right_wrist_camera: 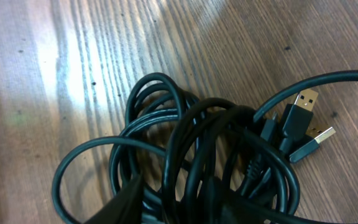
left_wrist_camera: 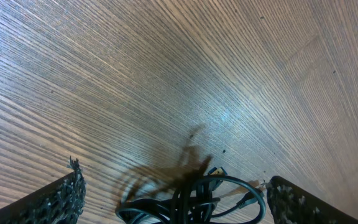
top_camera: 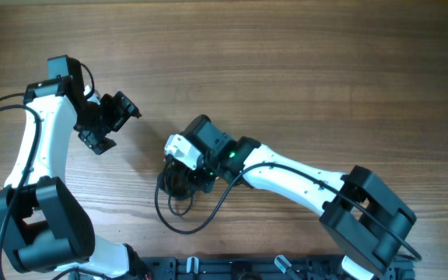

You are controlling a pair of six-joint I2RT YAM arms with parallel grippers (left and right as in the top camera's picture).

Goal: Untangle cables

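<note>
**A:** Overhead view: where are the cables [right_wrist_camera: 182, 134]?
**B:** Tangled on the table [top_camera: 302, 70] beneath your right gripper [right_wrist_camera: 169, 202]. Its fingers dip into the coils, but you cannot tell whether they pinch. Your left gripper [left_wrist_camera: 173, 175] hangs nearby, wide open and empty.
</note>
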